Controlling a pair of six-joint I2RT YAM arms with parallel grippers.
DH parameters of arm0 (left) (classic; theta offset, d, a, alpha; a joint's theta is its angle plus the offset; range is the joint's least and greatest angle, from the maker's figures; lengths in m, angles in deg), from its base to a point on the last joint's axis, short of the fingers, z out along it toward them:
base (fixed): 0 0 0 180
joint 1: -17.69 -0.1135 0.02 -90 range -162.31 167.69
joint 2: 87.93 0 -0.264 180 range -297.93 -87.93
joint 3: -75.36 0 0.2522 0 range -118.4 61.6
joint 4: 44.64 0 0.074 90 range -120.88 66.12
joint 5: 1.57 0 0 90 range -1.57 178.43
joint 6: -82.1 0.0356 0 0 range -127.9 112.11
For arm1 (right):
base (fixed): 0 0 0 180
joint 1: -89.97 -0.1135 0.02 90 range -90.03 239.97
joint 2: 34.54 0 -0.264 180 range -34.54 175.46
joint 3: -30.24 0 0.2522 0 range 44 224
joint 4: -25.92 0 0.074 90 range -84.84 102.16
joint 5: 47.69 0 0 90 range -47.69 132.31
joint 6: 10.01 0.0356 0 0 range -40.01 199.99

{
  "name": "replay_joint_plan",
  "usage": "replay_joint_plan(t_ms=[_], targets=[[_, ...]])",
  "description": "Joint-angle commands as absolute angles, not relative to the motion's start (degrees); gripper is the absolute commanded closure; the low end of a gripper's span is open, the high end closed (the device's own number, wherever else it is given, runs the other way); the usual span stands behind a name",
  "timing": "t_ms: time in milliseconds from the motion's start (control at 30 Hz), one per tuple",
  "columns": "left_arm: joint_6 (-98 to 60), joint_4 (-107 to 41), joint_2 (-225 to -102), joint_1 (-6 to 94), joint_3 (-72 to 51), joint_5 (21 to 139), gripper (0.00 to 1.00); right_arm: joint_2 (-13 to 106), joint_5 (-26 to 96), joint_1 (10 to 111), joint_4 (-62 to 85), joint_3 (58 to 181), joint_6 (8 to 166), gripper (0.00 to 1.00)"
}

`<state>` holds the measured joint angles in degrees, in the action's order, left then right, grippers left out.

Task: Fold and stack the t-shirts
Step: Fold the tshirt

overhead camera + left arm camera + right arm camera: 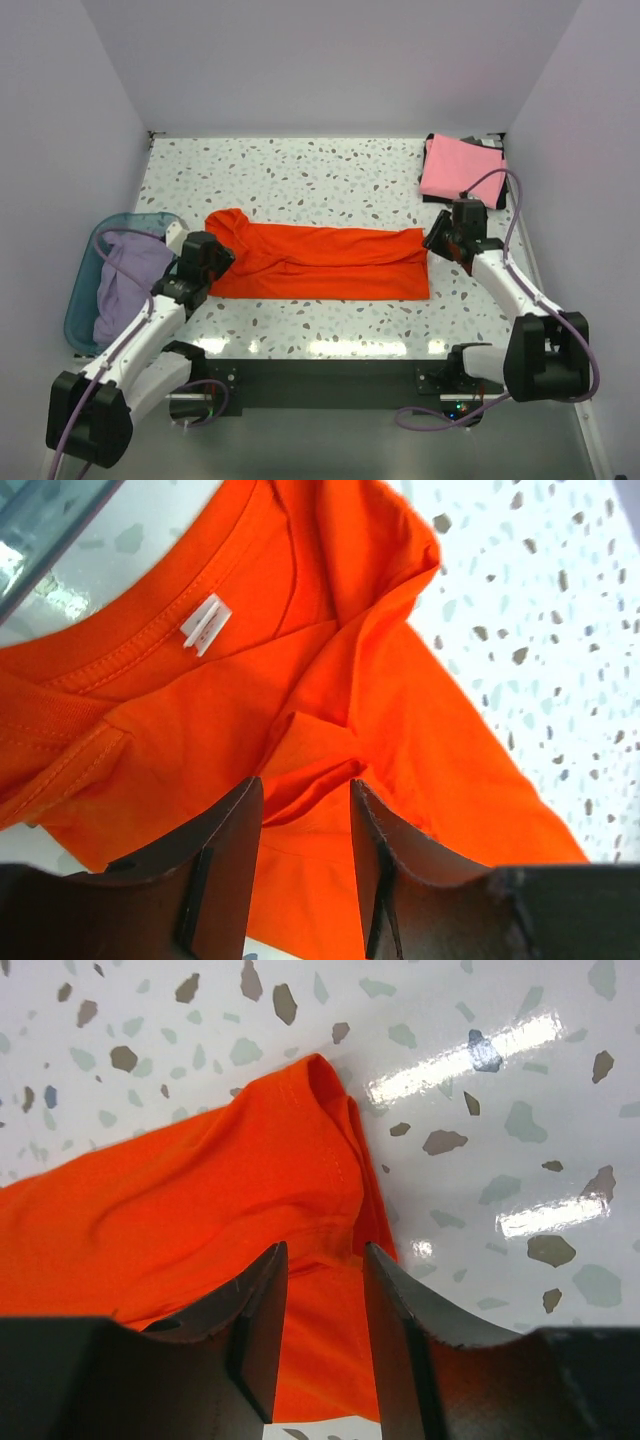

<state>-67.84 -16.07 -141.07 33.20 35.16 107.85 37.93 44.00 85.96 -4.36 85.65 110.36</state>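
Observation:
An orange-red t-shirt (pixel 320 262) lies folded lengthwise into a long band across the middle of the table. My left gripper (pixel 212 258) hovers at its collar end, jaws apart over a raised fold of the cloth (pixel 200 710) and pinching nothing. My right gripper (pixel 440 243) is at the other end, jaws apart over the hem corner (pixel 200 1200), and the cloth there lies loose. A pink t-shirt (pixel 462 168) sits folded at the back right. A pale lavender t-shirt (pixel 130 275) lies bunched in the teal basin.
The translucent teal basin (pixel 85 270) stands at the table's left edge beside my left arm. A dark layer shows under the pink t-shirt. White walls close in the left, back and right sides of the speckled table (pixel 300 175).

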Motion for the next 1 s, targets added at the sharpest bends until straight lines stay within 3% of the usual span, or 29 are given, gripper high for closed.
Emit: replay_joint_plan(t_ms=[0,200,367,533,967], targets=[[-66.6,-16.5,-138.2,33.3,32.6,109.5,0.55,33.9,43.3,85.9,-3.7,86.4,109.6,0.59],[-62.9,-14.9,-151.2,33.3,22.9,110.0,0.55,38.4,47.3,79.3,-6.1,91.9,107.1,0.58],[-62.3,-12.0,-159.7,33.9,18.4,111.3,0.49,44.3,50.0,75.9,-6.8,95.3,106.7,0.58],[-63.1,-13.6,-160.9,34.3,19.4,112.7,0.44,45.3,52.3,73.5,-4.1,94.8,106.0,0.57],[-63.4,-15.0,-163.9,35.0,20.7,113.7,0.48,47.8,53.5,70.9,-3.3,94.7,105.4,0.58]])
